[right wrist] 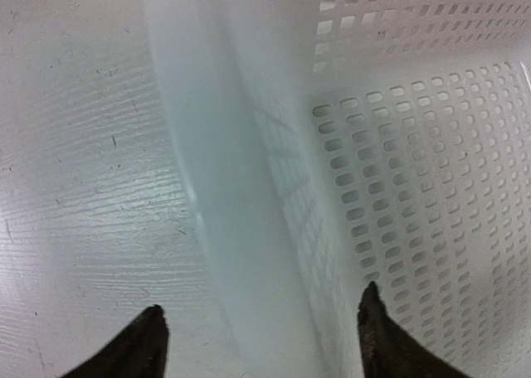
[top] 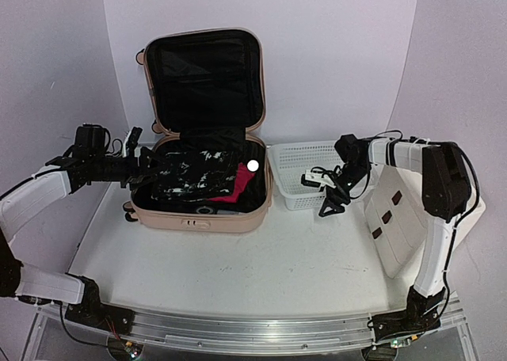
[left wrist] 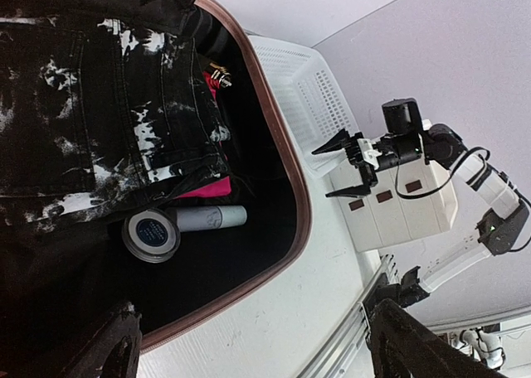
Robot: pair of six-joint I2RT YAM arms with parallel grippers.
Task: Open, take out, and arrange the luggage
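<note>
1. Two halves of the luggage [top: 198,214] stood apart. Its lid [top: 202,72] was upright near the back wall and the lower shell lay flat on the table [top: 238,274], left of centre, so the contents could be reached from above.
2. The left gripper [top: 146,167] hovered over the shell's left rim with its fingers spread wide, holding nothing. That spread suited a grab at the bulky black-and-white garment [top: 186,175] lying on top.
3. The garment covered most of the shell, with a red cloth [top: 234,183] showing at its right edge. A round tin [left wrist: 151,235] and a white tube [left wrist: 209,219] lay beside it toward the near wall. The soft top layer probably wanted lifting first.
4. The right gripper [right wrist: 264,328] hung at the white mesh basket [top: 289,199], fingers apart on either side of its wall and gripping nothing.
5. The basket sat just beside the luggage on the right, likely as a short carry for small items. A white drawer cabinet [top: 396,226] lay tilted further right.
6. Opening looked done, while taking out had, by my judgement, hardly started.
</note>
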